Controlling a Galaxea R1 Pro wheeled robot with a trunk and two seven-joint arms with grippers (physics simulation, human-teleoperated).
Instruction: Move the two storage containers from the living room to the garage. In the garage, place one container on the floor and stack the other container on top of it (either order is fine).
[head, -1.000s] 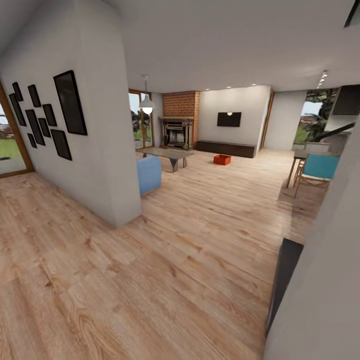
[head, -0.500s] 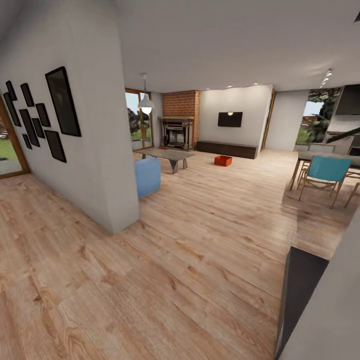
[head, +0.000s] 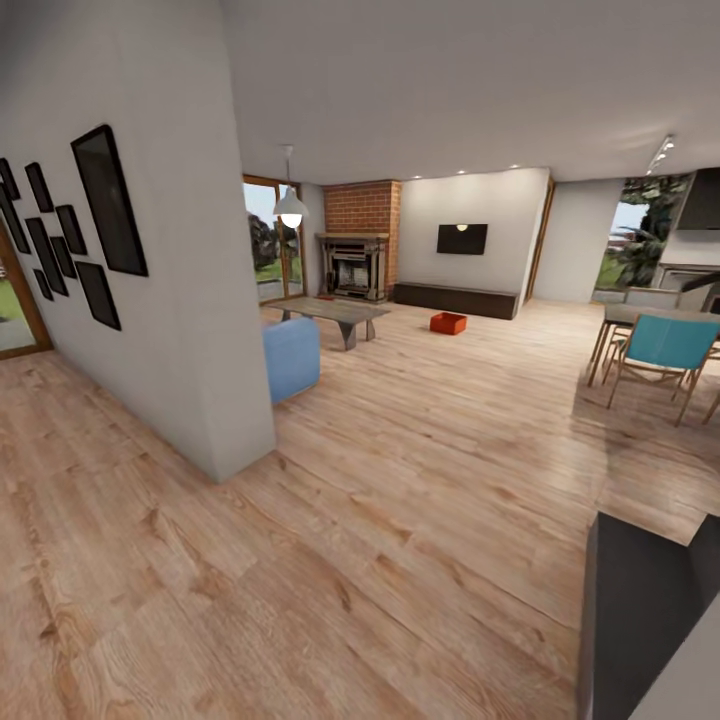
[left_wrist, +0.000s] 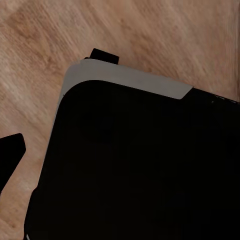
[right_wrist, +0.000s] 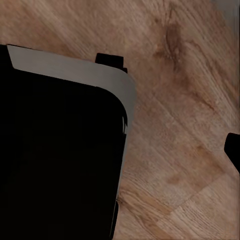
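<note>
Approach phase: one storage container (head: 446, 322) sits on the wood floor (head: 400, 520) just before the dark bench (head: 455, 299). Drive straight toward it, clearing the wall corner (head: 235, 440). Gripper states cannot be determined.

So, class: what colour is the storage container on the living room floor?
Orange-red; the storage container shows best in the head view.

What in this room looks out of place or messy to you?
Only one thing stands out: an orange-red storage container sits alone on the light wood-plank floor, out in the open in front of the long dark bench under the wall TV. It looks upright and intact. Nothing seems spilled, tipped or broken.
</note>
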